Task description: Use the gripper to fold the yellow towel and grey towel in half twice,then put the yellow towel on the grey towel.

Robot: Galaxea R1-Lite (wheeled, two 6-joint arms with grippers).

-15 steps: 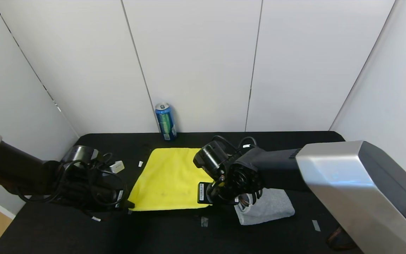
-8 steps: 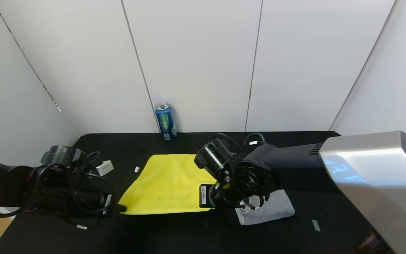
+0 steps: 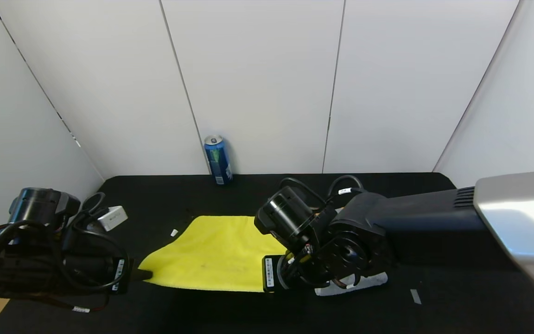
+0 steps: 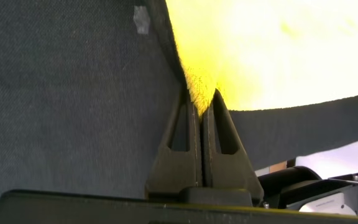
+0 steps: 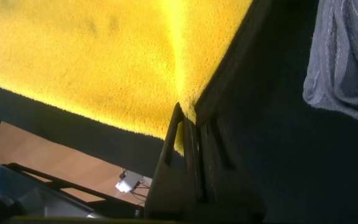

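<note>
The yellow towel (image 3: pixel 211 255) lies spread on the black table, its near edge lifted and pulled toward me. My left gripper (image 3: pixel 144 274) is shut on its near left corner, with the towel (image 4: pixel 272 43) pinched between the fingertips in the left wrist view. My right gripper (image 3: pixel 285 273) is shut on its near right corner, where the towel (image 5: pixel 104 62) also shows in the right wrist view. The grey towel (image 3: pixel 371 279) lies folded small at the right, mostly hidden behind my right wrist; part of it (image 5: pixel 347 56) shows in the right wrist view.
A blue can (image 3: pixel 217 160) stands upright at the back wall. The black table (image 3: pixel 434 278) has small bits of tape, one (image 3: pixel 415 296) at the front right and one (image 3: pixel 174 232) by the towel's left edge. White walls close in the back and sides.
Both grippers have drawn back toward me, holding the yellow towel's near corners. The towel has slid nearer; its far edge has come away from the can. More of the grey towel is hidden.
</note>
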